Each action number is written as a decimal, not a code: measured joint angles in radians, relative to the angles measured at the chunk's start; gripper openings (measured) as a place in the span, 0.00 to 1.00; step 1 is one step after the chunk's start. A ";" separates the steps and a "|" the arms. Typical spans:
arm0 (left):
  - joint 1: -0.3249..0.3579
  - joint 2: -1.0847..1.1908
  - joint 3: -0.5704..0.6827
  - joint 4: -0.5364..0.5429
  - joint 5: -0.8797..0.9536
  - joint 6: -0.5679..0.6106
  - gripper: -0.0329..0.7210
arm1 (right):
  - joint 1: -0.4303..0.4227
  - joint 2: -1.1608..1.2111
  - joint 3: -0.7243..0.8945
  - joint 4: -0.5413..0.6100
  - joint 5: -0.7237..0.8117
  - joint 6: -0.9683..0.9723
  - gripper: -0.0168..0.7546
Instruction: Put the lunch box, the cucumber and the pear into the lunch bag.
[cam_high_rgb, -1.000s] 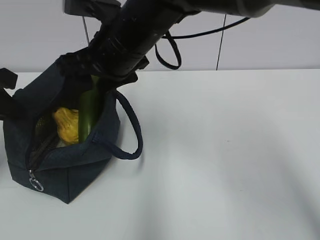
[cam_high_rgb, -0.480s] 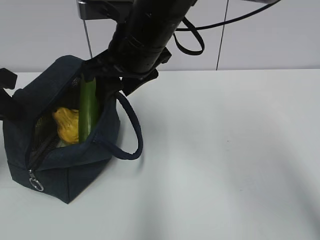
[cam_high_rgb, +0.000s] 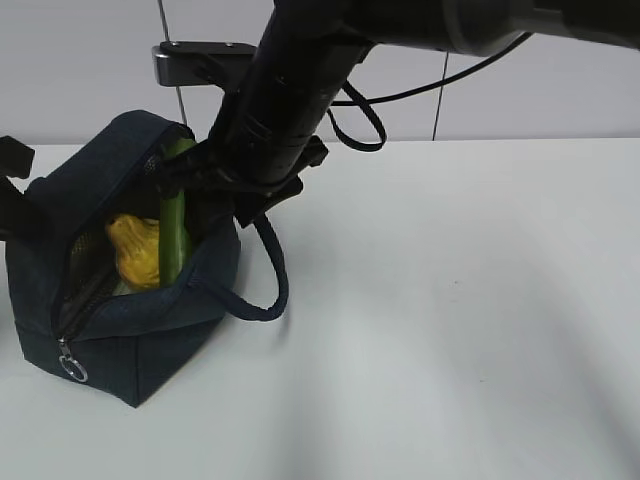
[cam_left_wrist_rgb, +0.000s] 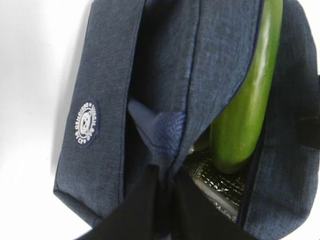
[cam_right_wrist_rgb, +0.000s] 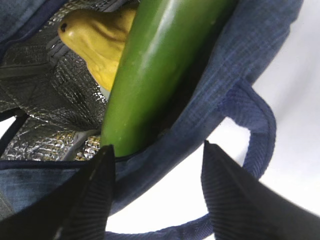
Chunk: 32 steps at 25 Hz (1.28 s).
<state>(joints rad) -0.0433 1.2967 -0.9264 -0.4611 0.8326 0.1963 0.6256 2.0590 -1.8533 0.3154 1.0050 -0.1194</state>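
The dark navy lunch bag (cam_high_rgb: 150, 310) stands open at the left of the table. The green cucumber (cam_high_rgb: 174, 225) leans upright inside it, with the yellow pear (cam_high_rgb: 135, 250) beside it. Both also show in the right wrist view, the cucumber (cam_right_wrist_rgb: 150, 75) and the pear (cam_right_wrist_rgb: 102, 42), against the silvery lining. The lunch box is hidden. My right gripper (cam_right_wrist_rgb: 157, 150) is partly closed, straddling the bag's near wall just past the cucumber; it is mostly hidden by the arm in the exterior view (cam_high_rgb: 215, 185). My left gripper (cam_left_wrist_rgb: 167, 172) is shut on the bag's rim fabric (cam_left_wrist_rgb: 167, 130).
The bag's strap handle (cam_high_rgb: 270, 270) loops out onto the white table (cam_high_rgb: 450, 330) to the right. The silver ring pull (cam_high_rgb: 71, 368) hangs at the bag's front corner. A metal bracket (cam_high_rgb: 200, 55) and cables hang behind the arm.
My right gripper has closed partway and moved down to the right of the cucumber. The cucumber's top is now uncovered and it leans in the bag. The left gripper has not moved.
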 joint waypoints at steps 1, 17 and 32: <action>0.000 0.000 0.000 0.000 0.000 0.000 0.04 | 0.000 0.004 0.000 0.000 0.000 0.000 0.57; -0.008 0.000 0.000 -0.012 0.004 0.001 0.04 | 0.000 0.000 0.000 -0.127 0.002 0.008 0.04; -0.298 0.026 0.000 -0.198 -0.101 0.045 0.04 | -0.007 -0.126 0.000 -0.524 0.242 0.098 0.04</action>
<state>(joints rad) -0.3413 1.3230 -0.9264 -0.6596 0.7312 0.2415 0.6190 1.9331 -1.8533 -0.2088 1.2472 -0.0210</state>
